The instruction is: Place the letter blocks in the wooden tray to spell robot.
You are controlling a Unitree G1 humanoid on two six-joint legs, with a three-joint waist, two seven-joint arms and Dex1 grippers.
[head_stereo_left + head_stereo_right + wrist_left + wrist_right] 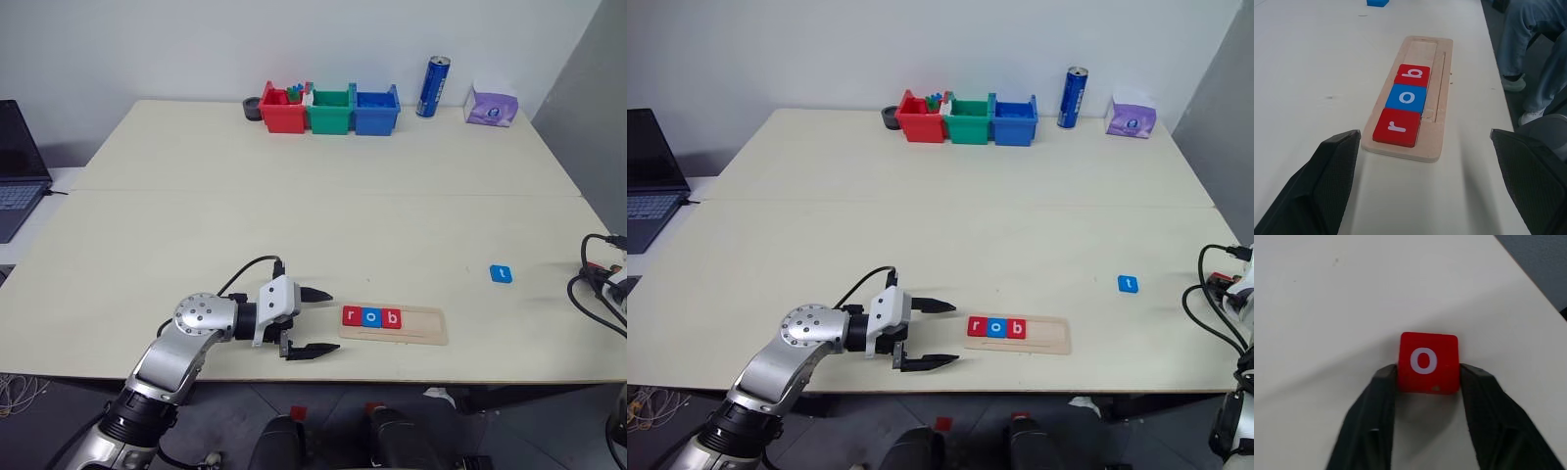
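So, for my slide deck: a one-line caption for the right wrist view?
Right gripper closed on the red "o" block atop the table.

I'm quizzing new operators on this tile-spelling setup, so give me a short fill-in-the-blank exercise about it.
1. The wooden tray holds tiles reading r, o and ____.
2. The right gripper is closed on a red tile showing the letter ____.
3. The loose t tile on the table is coloured ____.
4. The left gripper beside the tray stands ____.

Missing words: b; o; blue; open
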